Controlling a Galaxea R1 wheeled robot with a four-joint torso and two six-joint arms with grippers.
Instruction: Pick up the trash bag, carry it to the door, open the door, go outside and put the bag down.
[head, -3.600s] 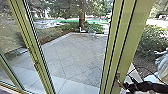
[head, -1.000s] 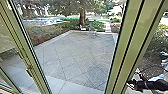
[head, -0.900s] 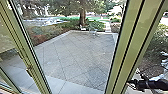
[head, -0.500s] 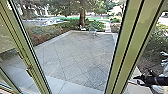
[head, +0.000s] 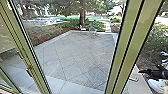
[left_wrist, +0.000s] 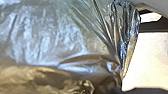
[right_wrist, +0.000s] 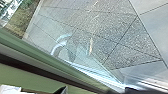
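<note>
Right fingers (head: 144, 71) closed, clear of the door edge (head: 139, 50).

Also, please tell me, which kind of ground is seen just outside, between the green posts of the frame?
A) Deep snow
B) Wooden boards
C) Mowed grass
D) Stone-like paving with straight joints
D: beyond the green frame, grey paving is crossed by straight, slanting joint lines.

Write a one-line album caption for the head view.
Between green door-frame posts, a paved yard stretches toward a tree, with the robot's dark right arm at one side.
</note>
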